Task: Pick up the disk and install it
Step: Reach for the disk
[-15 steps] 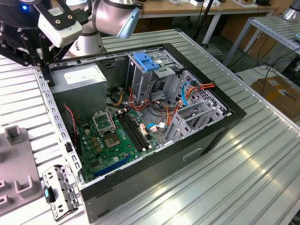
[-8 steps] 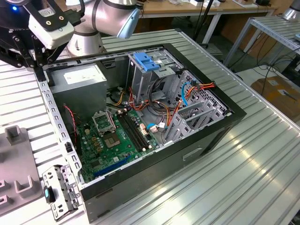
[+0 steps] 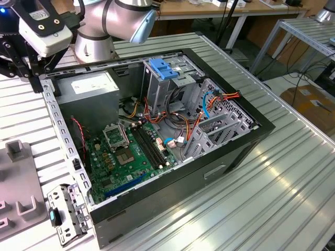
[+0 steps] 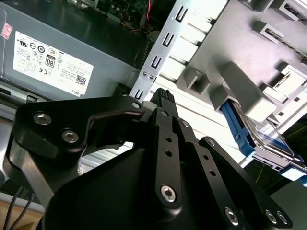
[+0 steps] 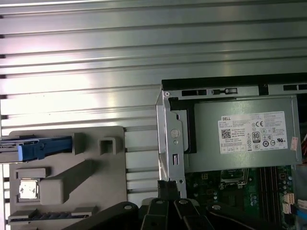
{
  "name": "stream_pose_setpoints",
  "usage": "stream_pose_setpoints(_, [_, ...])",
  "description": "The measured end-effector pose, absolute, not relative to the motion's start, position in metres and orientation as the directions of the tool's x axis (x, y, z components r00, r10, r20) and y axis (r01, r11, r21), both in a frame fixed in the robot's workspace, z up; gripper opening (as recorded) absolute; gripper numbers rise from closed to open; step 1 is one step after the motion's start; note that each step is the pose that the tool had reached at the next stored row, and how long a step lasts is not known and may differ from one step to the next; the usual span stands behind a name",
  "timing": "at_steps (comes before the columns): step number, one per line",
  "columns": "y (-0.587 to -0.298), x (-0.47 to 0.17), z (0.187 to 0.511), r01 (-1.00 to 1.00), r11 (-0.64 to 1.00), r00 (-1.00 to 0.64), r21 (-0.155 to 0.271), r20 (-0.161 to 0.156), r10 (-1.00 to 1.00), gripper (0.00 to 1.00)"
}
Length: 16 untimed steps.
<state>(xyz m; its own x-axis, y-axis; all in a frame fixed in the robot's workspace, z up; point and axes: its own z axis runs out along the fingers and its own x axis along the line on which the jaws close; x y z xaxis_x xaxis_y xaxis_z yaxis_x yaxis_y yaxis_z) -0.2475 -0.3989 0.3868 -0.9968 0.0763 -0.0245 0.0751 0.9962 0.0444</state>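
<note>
A ribbed aluminium table [image 5: 96, 57] is spread beneath. Nearest, the black linkage gripper [image 5: 168, 186] is seen closed and empty. Beyond, the silver, blue-railed hard disk [image 5: 33, 148] is slotted on edge in a grey moulded fixture [image 5: 112, 187], long axis along the ribs, pointing toward the black computer case [image 3: 172, 209]. A grasp squared across that axis is advised.

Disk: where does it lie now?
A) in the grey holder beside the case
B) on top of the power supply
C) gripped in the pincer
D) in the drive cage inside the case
A: in the second wrist view the disk, blue rail showing, sits in the grey holder, outside the case.
</note>
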Motion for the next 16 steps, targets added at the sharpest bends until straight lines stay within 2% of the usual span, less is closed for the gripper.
stream_pose_setpoints(16, [-0.399,-0.272,0.383,0.075,0.996,-0.997,0.044,-0.024,0.076,0.11])
